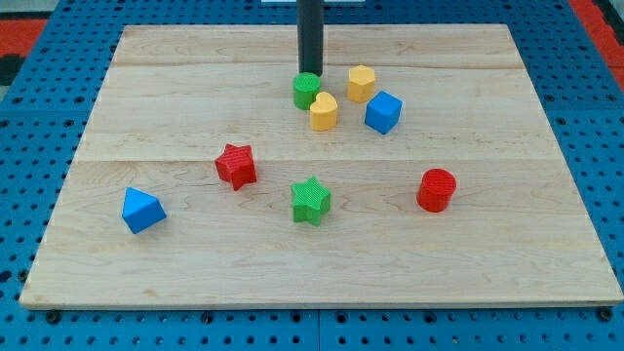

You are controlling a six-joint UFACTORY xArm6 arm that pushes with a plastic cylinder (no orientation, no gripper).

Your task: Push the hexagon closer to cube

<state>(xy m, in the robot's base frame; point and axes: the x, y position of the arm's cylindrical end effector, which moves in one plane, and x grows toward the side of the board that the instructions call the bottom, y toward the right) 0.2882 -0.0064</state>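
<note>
The yellow hexagon sits near the view's top centre, just up and left of the blue cube, a small gap between them. My tip comes down from the view's top and ends right behind the green round block, to the left of the hexagon. A yellow heart block lies just below and right of the green round block, left of the cube.
A red star, a green star, a red cylinder and a blue wedge-like block lie across the lower half of the wooden board. Blue pegboard surrounds the board.
</note>
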